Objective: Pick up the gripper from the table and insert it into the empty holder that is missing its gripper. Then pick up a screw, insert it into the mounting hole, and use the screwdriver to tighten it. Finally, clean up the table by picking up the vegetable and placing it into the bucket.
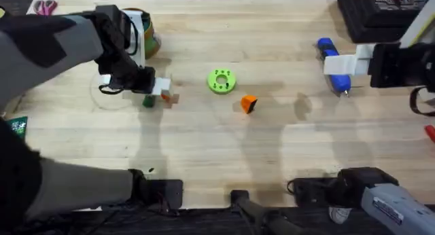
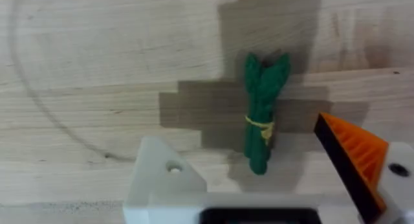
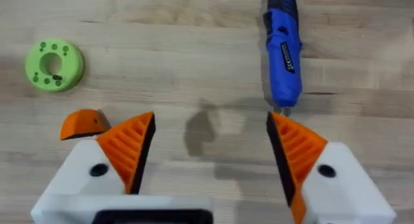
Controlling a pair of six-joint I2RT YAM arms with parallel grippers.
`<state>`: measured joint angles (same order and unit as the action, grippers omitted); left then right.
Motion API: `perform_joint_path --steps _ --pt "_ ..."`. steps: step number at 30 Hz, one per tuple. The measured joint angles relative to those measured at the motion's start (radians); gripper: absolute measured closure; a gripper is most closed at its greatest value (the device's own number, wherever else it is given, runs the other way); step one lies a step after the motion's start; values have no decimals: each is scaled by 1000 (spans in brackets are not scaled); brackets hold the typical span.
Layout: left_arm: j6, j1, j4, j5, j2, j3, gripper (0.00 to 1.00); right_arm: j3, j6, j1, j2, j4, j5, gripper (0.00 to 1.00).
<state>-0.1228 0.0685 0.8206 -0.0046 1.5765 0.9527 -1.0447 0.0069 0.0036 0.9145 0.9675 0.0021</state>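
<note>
Around the green disc (image 1: 221,81) mid-table: orange gripper (image 1: 249,104) lies loose just beside it, toward the arm bases. Vegetable (image 2: 262,114) lies flat on the wood on the disc's left-arm side, under the left gripper (image 1: 161,94), between its spread fingers, neither finger touching it. Left gripper open; one finger carries an orange pad (image 2: 352,156), the other is a bare white holder (image 2: 165,175) with an open mounting hole. Bucket (image 1: 148,37) stands beyond that, farther from the bases, partly behind the left arm. Screwdriver (image 1: 334,65) lies well apart from the disc on the right-arm side. Right gripper (image 3: 210,149) hovers by it, jaws wide, holding nothing, bit tip near one pad.
</note>
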Motion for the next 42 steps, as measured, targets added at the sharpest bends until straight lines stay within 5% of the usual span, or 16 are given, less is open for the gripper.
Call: perform_joint_path --steps 2,4,9,10,12,19,20,26,35,42 --pt "3 9 -2 7 32 -1 12 0 0 0 0 0 0 8" --pt "11 16 -2 40 45 5 136 0 0 0 0 1 0 8" --pt "12 5 1 114 52 8 858 0 0 0 0 1 0 8" --pt "9 5 1 117 52 11 958 0 0 0 0 1 0 8" --pt "12 6 1 117 52 12 987 0 0 0 0 1 0 8" --pt "12 6 1 117 52 12 985 0 0 0 0 1 0 8" --pt "7 6 3 113 52 12 917 0 0 0 0 1 0 8" --pt "17 35 15 32 54 17 51 0 0 0 0 1 0 8" --pt "58 21 83 78 38 52 15 0 0 0 0 1 0 8" --pt "76 21 84 129 -220 79 15 0 0 0 0 1 0 9"
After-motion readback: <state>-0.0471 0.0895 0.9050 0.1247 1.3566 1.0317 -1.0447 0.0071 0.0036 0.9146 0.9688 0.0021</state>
